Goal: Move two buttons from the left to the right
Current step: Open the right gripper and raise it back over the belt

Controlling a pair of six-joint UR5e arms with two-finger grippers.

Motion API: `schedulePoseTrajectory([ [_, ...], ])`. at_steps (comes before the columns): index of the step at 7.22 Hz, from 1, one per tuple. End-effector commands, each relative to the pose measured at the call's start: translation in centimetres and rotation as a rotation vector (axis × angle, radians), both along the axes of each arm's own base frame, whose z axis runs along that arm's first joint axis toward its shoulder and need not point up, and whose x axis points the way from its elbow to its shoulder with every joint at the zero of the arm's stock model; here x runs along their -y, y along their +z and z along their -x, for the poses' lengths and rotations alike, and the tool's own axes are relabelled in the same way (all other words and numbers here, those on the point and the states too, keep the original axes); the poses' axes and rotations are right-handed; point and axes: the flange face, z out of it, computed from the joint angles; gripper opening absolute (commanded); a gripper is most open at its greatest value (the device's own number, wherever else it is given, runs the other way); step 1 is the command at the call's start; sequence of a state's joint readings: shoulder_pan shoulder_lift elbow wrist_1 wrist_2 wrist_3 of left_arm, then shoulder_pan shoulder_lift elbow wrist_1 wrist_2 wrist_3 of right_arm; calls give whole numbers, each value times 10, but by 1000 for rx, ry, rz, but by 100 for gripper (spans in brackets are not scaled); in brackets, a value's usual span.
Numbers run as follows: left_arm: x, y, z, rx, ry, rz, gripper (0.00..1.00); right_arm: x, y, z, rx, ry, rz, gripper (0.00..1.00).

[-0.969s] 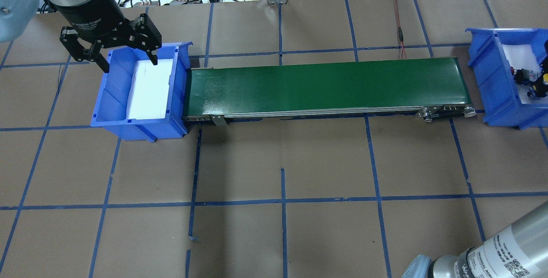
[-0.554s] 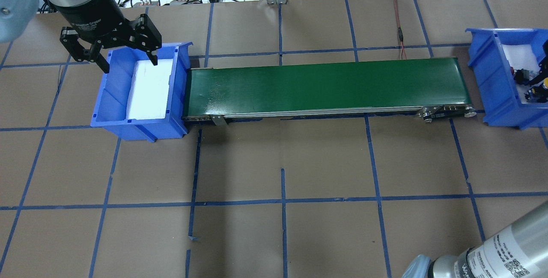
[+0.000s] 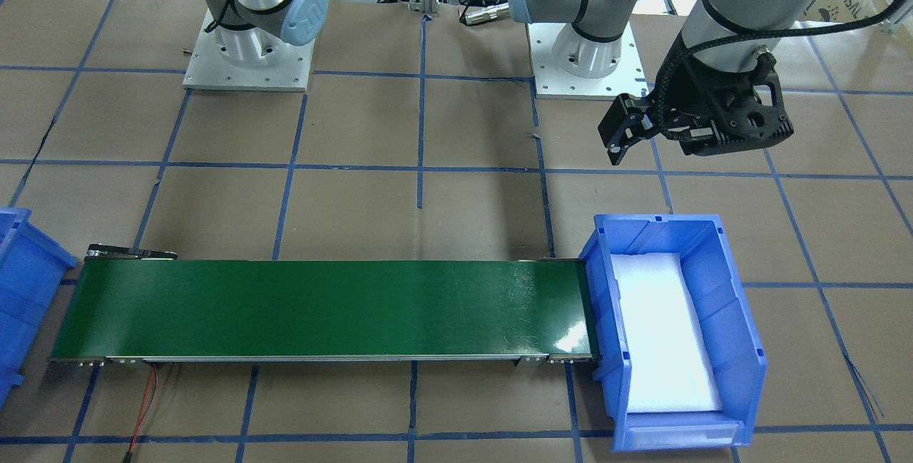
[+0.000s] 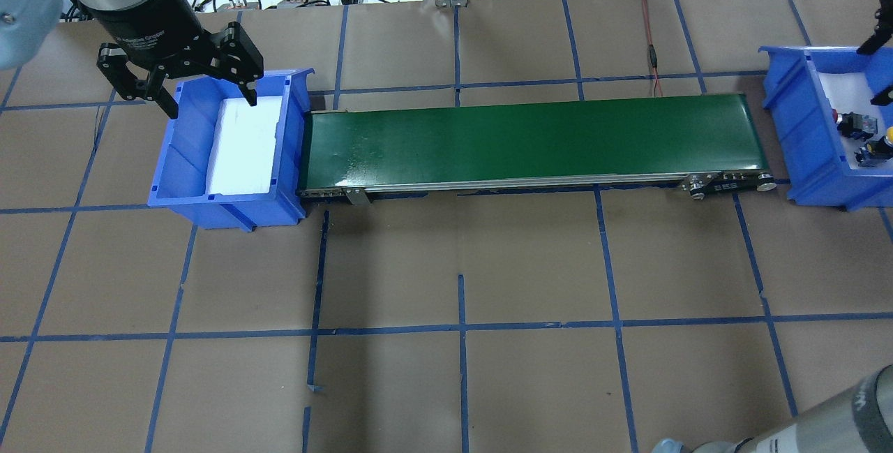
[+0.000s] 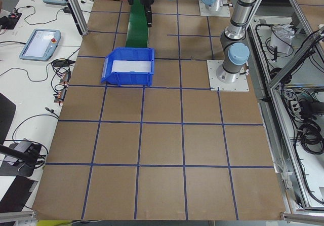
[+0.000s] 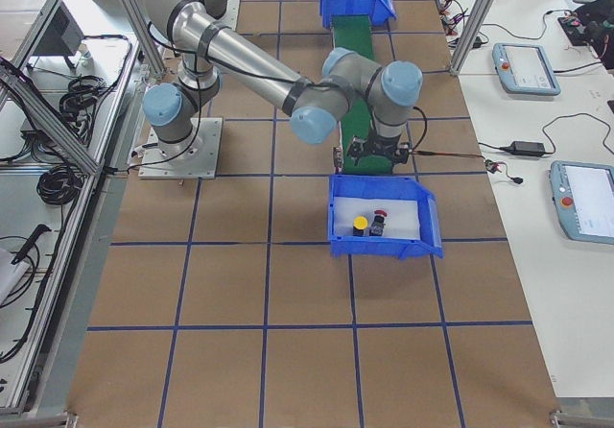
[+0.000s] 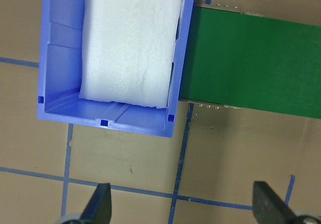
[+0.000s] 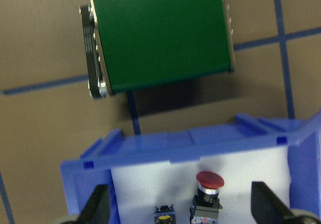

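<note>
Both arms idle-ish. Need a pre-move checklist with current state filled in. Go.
1. Red button in the right bin: ok, on the foam.
2. Yellow button in the same bin: ok, beside the red one.
3. Left bin holds no buttons: ok, only white foam shows.
4. Belt carries no parts: ok.
5. Right pincer open, holding nothing: ok, above the right bin.
6. Left pincer open, holding nothing: ok.

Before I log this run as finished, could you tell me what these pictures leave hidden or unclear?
- Yellow button: right wrist view, bottom edge cuts it off.
- Right bin: front-facing view, left edge cuts it; contents unseen.
- Right pincer: overhead view, right edge cuts it.
</note>
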State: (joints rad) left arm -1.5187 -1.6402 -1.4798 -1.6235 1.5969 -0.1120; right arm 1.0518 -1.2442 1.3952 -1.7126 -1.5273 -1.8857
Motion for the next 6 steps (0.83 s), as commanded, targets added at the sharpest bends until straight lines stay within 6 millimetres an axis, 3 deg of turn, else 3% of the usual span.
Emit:
schedulePoseTrajectory([
  [1, 0, 0, 0, 0, 0, -1, 100, -2, 50, -127, 11, -132, 15, 100],
  [4, 0, 0, 0, 0, 0, -1, 100, 2, 56, -228, 18, -466, 15, 100],
  [6, -1, 1, 0, 0, 0, 0, 100, 0, 51, -235, 24, -716, -16, 100],
])
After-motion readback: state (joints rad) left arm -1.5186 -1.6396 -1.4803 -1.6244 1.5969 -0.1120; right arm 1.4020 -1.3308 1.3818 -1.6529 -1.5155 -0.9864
